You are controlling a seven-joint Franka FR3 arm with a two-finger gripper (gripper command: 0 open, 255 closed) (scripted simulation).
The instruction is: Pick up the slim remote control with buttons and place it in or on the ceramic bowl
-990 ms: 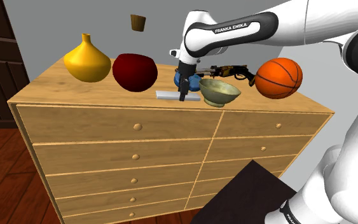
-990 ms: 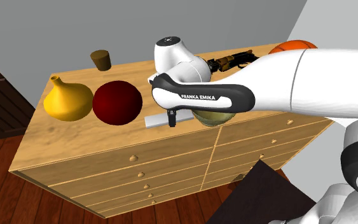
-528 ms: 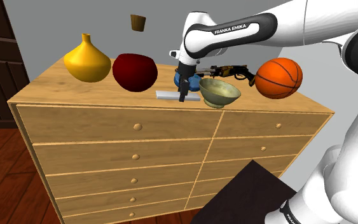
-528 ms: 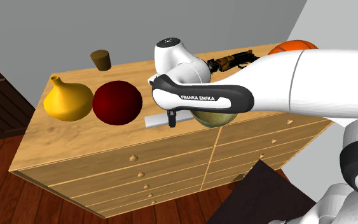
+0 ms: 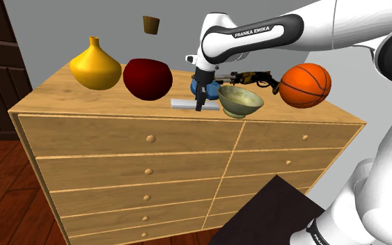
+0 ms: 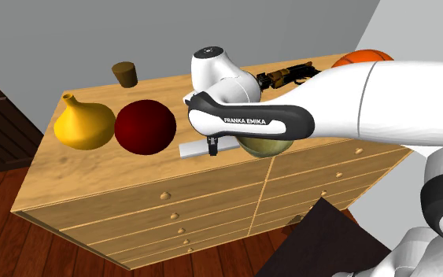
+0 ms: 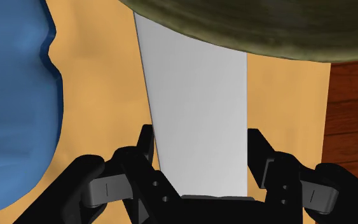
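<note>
The slim remote (image 5: 182, 104) (image 6: 193, 148) is a plain light-grey slab lying flat on the wooden dresser top (image 5: 62, 94), near its front edge. My gripper (image 5: 200, 107) (image 6: 212, 151) (image 7: 199, 149) points straight down over about the middle of the remote. In the wrist view the black fingers (image 7: 147, 145) press against the two long sides of the remote (image 7: 196, 108), so the gripper is shut on it while it still rests on the wood. The olive-green bowl (image 5: 241, 99) (image 6: 260, 147) (image 7: 254, 25) stands just beyond one end of the remote, partly hidden by my arm in the second exterior view.
A blue object (image 5: 203, 86) (image 7: 12, 95) sits right behind the gripper. A dark red round vase (image 5: 147, 78) and a yellow vase (image 5: 95, 66) stand towards the shoulder view's left. A basketball (image 5: 305, 85) and a dark toy gun (image 5: 255, 78) lie behind the bowl. Floor lies below the dresser's front edge.
The fingers have drawn in against the remote's sides. The arm, the remote and the bowl stay where they were.
</note>
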